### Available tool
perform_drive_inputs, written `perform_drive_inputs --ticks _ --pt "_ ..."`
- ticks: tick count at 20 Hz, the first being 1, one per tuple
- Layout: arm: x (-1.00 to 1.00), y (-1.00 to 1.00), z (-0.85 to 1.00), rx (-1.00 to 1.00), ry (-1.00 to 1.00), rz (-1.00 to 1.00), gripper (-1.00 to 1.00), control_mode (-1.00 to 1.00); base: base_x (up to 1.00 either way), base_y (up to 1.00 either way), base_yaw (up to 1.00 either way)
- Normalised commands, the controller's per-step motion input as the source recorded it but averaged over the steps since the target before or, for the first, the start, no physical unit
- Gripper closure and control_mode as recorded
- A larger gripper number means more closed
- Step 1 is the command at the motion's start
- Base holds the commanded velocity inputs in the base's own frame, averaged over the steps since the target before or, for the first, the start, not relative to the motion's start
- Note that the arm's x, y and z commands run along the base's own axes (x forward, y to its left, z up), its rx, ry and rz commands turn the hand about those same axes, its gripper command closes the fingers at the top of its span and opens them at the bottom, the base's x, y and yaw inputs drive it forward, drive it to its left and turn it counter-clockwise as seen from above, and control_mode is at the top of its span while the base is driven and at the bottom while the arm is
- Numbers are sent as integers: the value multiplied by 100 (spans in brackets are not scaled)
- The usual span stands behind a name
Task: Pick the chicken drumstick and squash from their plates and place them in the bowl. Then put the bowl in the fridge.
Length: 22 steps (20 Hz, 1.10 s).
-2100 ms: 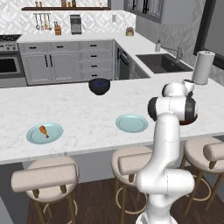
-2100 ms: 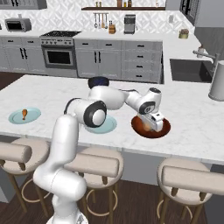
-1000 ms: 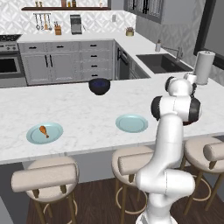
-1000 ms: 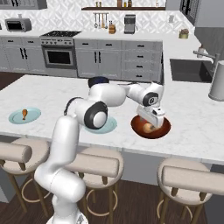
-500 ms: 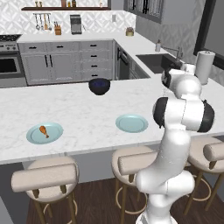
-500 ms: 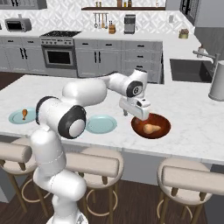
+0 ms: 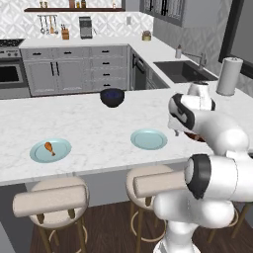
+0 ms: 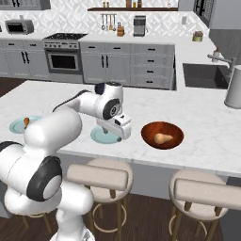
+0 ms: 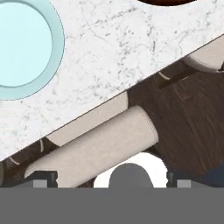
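Here the gripper [image 8: 123,133] hangs with its jaws spread wide and nothing between them, above the front edge of the white marble counter [image 7: 94,133], between the bare plate [image 8: 104,135] and the bowl [image 8: 162,135]. In the hand view the two finger tips [image 9: 43,181] stand far apart at the bottom, over a stool seat [image 9: 96,151] and dark wooden floor just off the counter's edge; the bare plate [image 9: 26,48] lies at the upper left and a dark sliver of the bowl [image 9: 168,2] at the top.

The squash [image 8: 163,138] rests inside the reddish-brown bowl, which sits near the front edge toward the counter's right end, apart from the jaws and to their right in the right base view. The chicken drumstick [image 7: 49,147] lies on the other plate [image 7: 50,150] near the front edge toward the left end, well apart from the gripper. A dark navy bowl [image 7: 112,97] stands at the counter's back edge, and a paper towel roll [image 7: 227,75] stands at the far right.
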Motion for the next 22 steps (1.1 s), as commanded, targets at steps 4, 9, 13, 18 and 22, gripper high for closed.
perform_drive_inputs --ticks 4,9,13,18,22 --pt "-37 100 36 0 -14 16 -100 -100 0 0 0" --pt "-6 100 38 -2 -4 23 -100 -100 0 0 0" --pt "1 100 41 -6 0 23 -100 -100 0 0 0" --pt "6 100 35 -2 7 30 -100 -100 0 0 0" --pt "24 100 13 0 9 31 -100 -100 0 0 0"
